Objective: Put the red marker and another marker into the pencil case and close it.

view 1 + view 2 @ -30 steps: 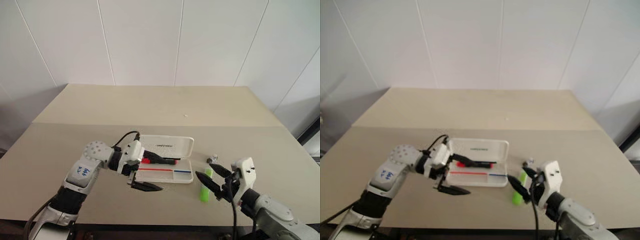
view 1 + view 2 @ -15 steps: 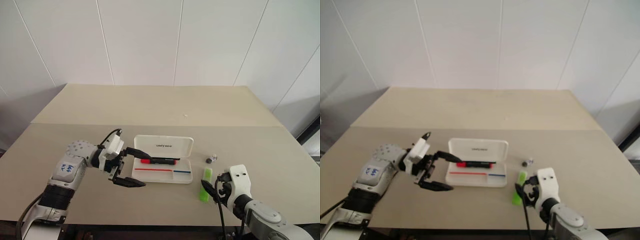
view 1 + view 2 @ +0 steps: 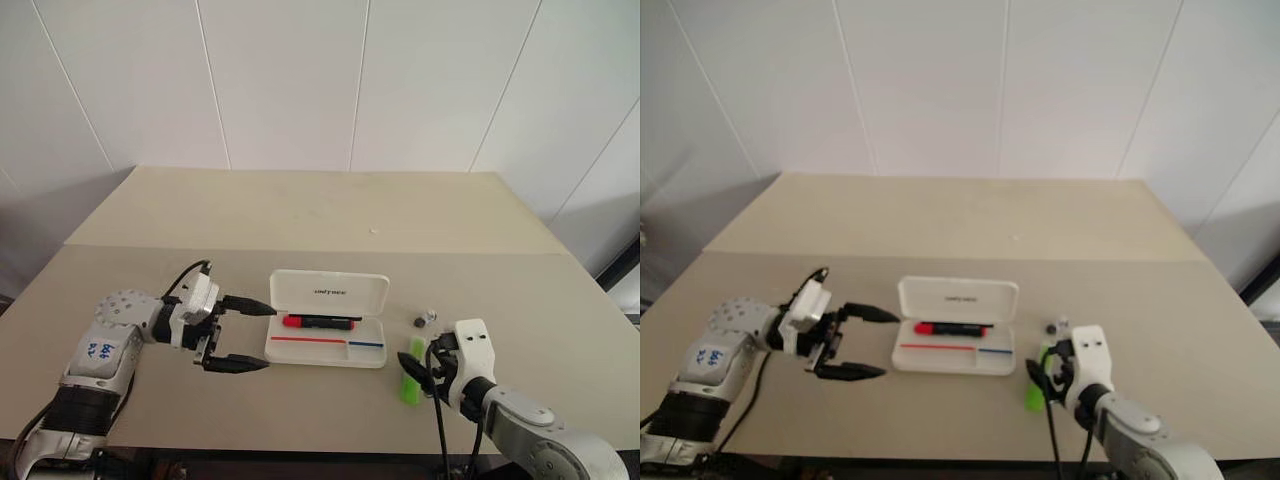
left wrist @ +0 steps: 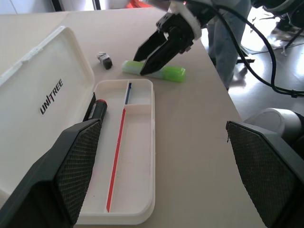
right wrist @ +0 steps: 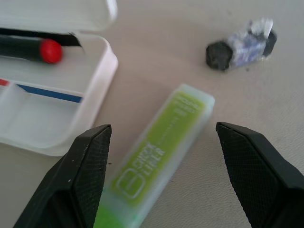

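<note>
Black fingers of the right gripper (image 3: 420, 372) spread wide over another marker (image 5: 156, 156); left gripper (image 3: 243, 335) also wide.

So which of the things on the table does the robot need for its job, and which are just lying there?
Needed for the job:
- red marker, already lying in the case
- green marker, on the table beside the case
- pencil case, open
- left gripper and right gripper, both open

Just lying about:
- small grey-black thing near the green marker
</note>
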Controlling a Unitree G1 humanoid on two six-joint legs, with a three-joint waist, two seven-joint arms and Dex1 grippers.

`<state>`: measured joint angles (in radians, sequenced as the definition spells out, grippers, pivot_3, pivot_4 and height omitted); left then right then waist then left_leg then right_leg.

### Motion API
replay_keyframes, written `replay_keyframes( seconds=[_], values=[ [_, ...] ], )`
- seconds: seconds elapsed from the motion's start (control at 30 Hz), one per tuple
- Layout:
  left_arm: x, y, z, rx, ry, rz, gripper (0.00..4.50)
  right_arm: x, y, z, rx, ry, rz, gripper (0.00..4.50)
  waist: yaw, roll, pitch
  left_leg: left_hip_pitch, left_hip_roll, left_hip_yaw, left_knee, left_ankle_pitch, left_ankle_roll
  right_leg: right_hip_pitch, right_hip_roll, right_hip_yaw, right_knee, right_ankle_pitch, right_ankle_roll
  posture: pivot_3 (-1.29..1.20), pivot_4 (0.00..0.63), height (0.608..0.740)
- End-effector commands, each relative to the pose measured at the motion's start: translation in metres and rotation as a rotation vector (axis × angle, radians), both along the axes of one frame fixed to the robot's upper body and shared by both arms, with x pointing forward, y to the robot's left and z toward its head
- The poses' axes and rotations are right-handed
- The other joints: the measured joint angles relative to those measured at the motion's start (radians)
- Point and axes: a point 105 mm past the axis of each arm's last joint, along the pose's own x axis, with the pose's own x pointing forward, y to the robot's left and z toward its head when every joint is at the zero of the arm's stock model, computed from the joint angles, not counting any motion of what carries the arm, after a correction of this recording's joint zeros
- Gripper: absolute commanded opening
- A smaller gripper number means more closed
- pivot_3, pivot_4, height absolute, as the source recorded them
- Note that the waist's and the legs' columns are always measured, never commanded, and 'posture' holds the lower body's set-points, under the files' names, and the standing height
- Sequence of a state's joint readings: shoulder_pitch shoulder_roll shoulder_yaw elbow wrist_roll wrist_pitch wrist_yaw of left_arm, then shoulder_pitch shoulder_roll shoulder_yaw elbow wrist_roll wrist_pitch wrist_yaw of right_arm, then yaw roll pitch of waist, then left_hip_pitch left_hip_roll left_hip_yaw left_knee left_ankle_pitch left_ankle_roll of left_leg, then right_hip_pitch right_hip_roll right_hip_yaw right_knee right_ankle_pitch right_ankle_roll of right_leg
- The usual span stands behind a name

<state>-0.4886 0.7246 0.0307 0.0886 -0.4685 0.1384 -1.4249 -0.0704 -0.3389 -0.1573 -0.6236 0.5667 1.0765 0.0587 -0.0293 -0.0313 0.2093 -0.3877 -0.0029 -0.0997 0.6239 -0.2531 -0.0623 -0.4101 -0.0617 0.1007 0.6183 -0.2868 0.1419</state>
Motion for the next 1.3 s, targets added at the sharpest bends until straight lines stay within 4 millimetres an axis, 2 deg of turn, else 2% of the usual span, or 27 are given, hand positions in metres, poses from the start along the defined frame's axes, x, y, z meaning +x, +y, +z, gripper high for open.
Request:
replay_keyframes(
  seconds=[0.03,0.43,0.8,0.93,1.13,1.23,1.3],
  values=[
    [-0.006,0.001,0.010,-0.031,-0.038,0.013,4.47,0.003,-0.008,-0.004,-0.046,0.021,-0.049,4.50,0.000,0.000,0.000,0.000,0.000,0.000,0.000,0.000,0.000,0.000,0.000,0.000,0.000,0.000,0.000,0.00,0.150,0.740],
    [-0.007,0.000,0.011,-0.051,-0.044,0.045,4.47,0.000,-0.010,-0.025,-0.125,0.096,-0.084,4.50,0.002,-0.003,-0.002,0.000,0.000,0.000,-0.001,0.000,0.000,0.002,-0.001,0.000,-0.003,-0.001,-0.001,0.00,0.150,0.740],
    [-0.004,0.001,0.012,-0.051,-0.052,0.053,4.47,0.002,-0.010,-0.020,-0.178,0.065,-0.036,4.50,0.003,-0.004,-0.003,0.000,-0.001,0.000,-0.002,0.000,0.000,0.003,-0.001,0.000,-0.008,-0.001,-0.002,0.00,0.150,0.740],
    [-0.003,0.002,0.012,-0.048,-0.051,0.055,4.47,-0.006,-0.009,-0.025,-0.163,0.090,-0.042,4.50,0.004,-0.004,-0.003,0.000,-0.001,0.000,-0.004,0.000,0.000,0.002,-0.001,-0.001,-0.008,0.000,-0.001,0.00,0.150,0.740],
    [-0.001,0.001,0.013,-0.044,-0.052,0.052,4.47,-0.017,-0.019,-0.032,-0.175,0.151,-0.151,4.50,0.007,-0.005,-0.004,0.000,0.000,-0.002,-0.010,0.000,-0.001,0.001,-0.001,-0.003,-0.008,0.000,0.000,0.00,0.150,0.740],
    [0.000,0.001,0.013,-0.043,-0.054,0.049,4.50,-0.020,-0.019,-0.035,-0.217,0.183,-0.155,3.94,0.012,-0.005,-0.004,0.000,0.000,-0.003,-0.010,-0.001,-0.001,0.001,-0.002,-0.003,-0.009,-0.001,0.000,0.00,0.150,0.740],
    [0.000,0.000,0.014,-0.042,-0.056,0.047,4.50,-0.020,-0.019,-0.035,-0.224,0.186,-0.157,3.32,0.016,-0.005,-0.005,0.000,0.000,-0.002,-0.010,-0.001,-0.001,0.001,-0.002,-0.003,-0.010,-0.001,0.000,0.00,0.150,0.740]
  ],
)
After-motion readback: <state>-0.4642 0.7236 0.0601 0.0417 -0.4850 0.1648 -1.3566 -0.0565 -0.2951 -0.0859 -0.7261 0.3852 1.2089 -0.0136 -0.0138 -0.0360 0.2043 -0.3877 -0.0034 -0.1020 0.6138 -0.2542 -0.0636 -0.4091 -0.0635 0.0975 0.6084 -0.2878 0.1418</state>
